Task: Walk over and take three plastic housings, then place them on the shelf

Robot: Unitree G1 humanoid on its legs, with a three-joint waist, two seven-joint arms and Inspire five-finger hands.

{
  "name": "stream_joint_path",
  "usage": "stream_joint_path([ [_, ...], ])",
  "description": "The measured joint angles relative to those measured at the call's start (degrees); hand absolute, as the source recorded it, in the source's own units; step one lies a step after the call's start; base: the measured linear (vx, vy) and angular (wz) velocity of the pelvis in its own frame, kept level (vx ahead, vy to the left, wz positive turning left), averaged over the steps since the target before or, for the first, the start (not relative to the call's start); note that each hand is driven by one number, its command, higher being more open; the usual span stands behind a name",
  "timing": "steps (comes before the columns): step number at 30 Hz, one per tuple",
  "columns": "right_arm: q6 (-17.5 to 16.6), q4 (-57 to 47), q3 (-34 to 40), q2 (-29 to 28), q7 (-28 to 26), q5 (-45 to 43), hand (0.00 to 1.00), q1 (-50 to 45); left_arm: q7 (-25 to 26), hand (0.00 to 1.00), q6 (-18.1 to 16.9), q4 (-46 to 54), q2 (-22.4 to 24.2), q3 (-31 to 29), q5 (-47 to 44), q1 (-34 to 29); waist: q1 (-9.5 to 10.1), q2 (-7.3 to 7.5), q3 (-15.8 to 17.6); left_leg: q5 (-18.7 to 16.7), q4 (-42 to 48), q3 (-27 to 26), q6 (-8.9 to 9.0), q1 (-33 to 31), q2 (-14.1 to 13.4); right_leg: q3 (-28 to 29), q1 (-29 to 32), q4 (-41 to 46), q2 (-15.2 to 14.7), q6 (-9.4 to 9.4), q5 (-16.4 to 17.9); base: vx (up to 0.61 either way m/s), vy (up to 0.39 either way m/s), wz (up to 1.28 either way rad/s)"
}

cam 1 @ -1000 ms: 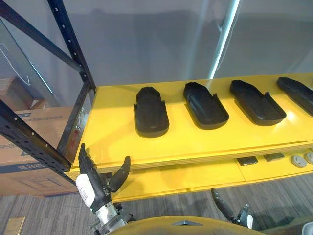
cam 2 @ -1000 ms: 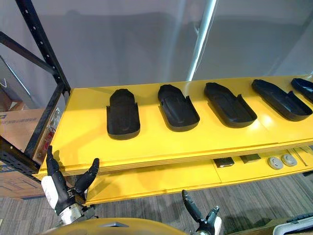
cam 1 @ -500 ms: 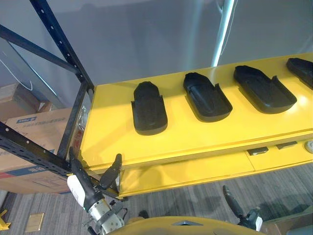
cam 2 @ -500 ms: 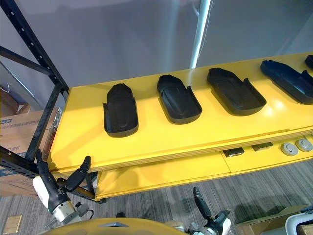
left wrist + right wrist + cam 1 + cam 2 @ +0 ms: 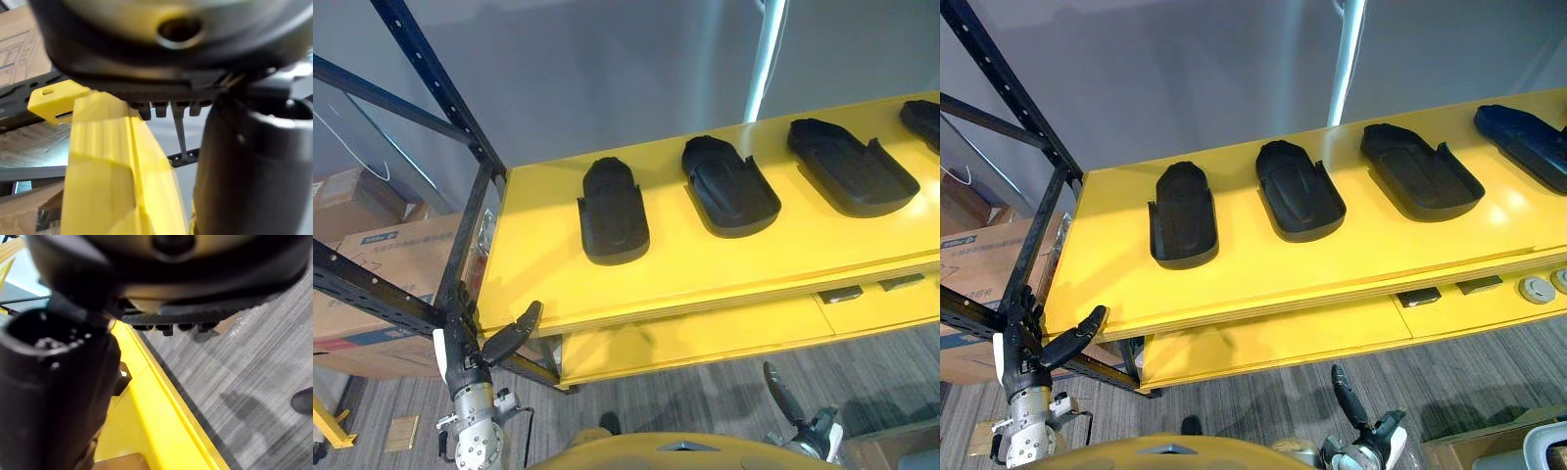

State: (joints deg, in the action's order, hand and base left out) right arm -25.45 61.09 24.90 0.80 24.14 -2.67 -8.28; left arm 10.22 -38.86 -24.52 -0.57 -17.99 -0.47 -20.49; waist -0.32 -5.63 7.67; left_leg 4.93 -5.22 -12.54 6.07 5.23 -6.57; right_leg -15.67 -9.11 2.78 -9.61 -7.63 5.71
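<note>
Our left hand and right hand hang low, fingers straight, empty. Going up for a housing, we might bump the surface.

The left hand, below the near left corner of the yellow board, is dark and slender-fingered, with a white panel along one edge. Its wrist, lower again from that corner, is a silver-grey metal cylinder dotted with small round screws. From close up, its bulk is glossy black around a metal-ringed round socket. Its fingers show as squared-off tips in a row, and its thumb is a thick dark barrel. The right hand, below the board's front edge, is equally dark on a silver-grey wrist. A woven-pattern strip edges its bulk, and tiny screws sit in the end of its thumb.
</note>
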Motion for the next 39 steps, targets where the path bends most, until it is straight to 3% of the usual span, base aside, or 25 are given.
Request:
stream_joint_path([
  [3,0.3,0.0,-0.1,0.0,-0.2,0.0,1.0,0.1,2.3,1.0,-2.5,-1.3,-0.1,0.0,1.5,0.1,-0.02,0.56,0.4,-0.2,0.0,-0.4,0.16,0.2,0.0,0.3,0.0,0.0,0.1,0.21,-0.1,0.03,0.004,-0.05],
  [5,0.8,0.0,-0.1,-0.2,-0.4,0.0,1.0,-0.1,7.4,1.0,-6.3,-4.5,-0.5,0.6,6.1,1.3,-0.01,1.24,0.8,-0.2,0.0,-0.5,0.24,0.3,0.0,0.3,-0.2,-0.1,0.1,0.27,-0.2,0.01,-0.003,0.02],
  [6,1.0,0.0,-0.2,-0.4,-0.6,0.0,1.0,-0.4,13.9,1.0,-7.6,-6.1,-0.7,2.3,9.7,2.5,0.11,1.76,1.1,-0.2,0.0,-0.5,0.24,0.4,0.0,0.3,-0.2,-0.1,0.2,0.28,-0.2,0.02,-0.015,0.05],
  [7,1.2,0.0,-0.6,-0.7,-0.6,0.0,1.0,-0.5,23.5,1.0,-7.5,-7.3,-1.0,4.4,16.3,3.8,0.2,2.37,1.5,-0.2,0.0,-0.5,0.24,0.4,0.0,0.2,-0.4,-0.1,0.4,0.31,-0.2,0.02,-0.017,0.05],
  [10,1.3,0.0,-3.1,-1.1,-0.6,0.0,1.0,-0.5,41.2,1.0,-4.3,-7.2,-3.2,10.6,24.5,5.5,0.23,4.46,2.7,-0.2,0.0,-0.5,0.24,0.6,0.1,0.1,-0.7,-0.4,0.4,0.32,-0.2,0.0,0.0,0.0],
  [14,1.5,0.0,-5.7,-1.0,-0.6,-0.5,1.0,-1.3,47.4,1.0,-2.0,-5.0,-5.2,15.5,25.8,5.2,1.27,6.08,2.9,-0.4,0.0,-0.3,0.07,0.4,0.5,-0.3,-0.9,-1.0,0.1,0.28,-0.1,0.01,0.004,0.04],
  [25,2.3,1.3,-11.9,1.0,-0.9,-0.5,1.0,-1.7,54.2,1.0,-2.5,-4.9,-6.9,20.1,26.0,4.0,1.62,7.0,2.2,-0.7,0.0,-0.4,0.18,0.3,1.1,-0.1,-0.9,-1.1,-0.3,0.3,-0.2,0.0,0.0,0.0],
  [30,2.5,1.3,-13.3,1.0,-1.2,-0.2,1.0,-2.2,53.6,1.0,-3.4,-2.1,-7.4,21.0,26.0,2.9,1.51,7.52,1.7,-0.7,0.0,-0.5,0.16,0.2,1.1,0.0,-0.8,-1.2,-0.3,0.31,-0.2,0.0,0.0,0.0],
  [33,2.5,1.7,-13.7,1.0,-1.2,0.0,1.0,-2.7,47.1,1.0,-2.3,4.4,-8.4,22.6,22.8,-0.8,1.7,8.21,1.3,-0.7,0.0,-0.4,0.13,0.0,1.2,-0.2,-0.8,-1.8,-0.3,0.29,-0.2,0.0,0.0,0.02],
  [36,2.5,1.7,-13.7,1.1,-1.2,0.0,1.0,-2.9,39.9,1.0,0.5,10.9,-10.4,25.1,15.9,-3.1,1.86,7.9,1.0,-0.6,0.0,0.0,0.01,-0.7,1.3,-0.9,-0.6,-1.8,-0.4,0.25,-0.3,0.0,-0.003,0.11],
  [38,2.6,1.7,-13.9,1.3,-1.2,0.0,1.0,-2.9,31.7,1.0,3.4,16.5,-11.7,27.3,7.8,-3.7,1.95,7.36,0.6,-0.5,0.0,0.4,-0.2,-1.2,1.4,-1.3,-0.2,-1.8,-0.5,0.18,-0.3,-0.01,-0.002,0.08],
  [39,2.6,1.6,-14.0,1.4,-1.2,0.0,1.0,-2.9,30.5,1.0,4.1,18.0,-12.1,28.5,7.1,-3.8,1.85,7.29,0.4,-0.5,0.0,0.3,-0.21,-1.2,1.4,-1.2,-0.2,-1.8,-0.5,0.16,-0.3,0.0,0.004,-0.03],
])
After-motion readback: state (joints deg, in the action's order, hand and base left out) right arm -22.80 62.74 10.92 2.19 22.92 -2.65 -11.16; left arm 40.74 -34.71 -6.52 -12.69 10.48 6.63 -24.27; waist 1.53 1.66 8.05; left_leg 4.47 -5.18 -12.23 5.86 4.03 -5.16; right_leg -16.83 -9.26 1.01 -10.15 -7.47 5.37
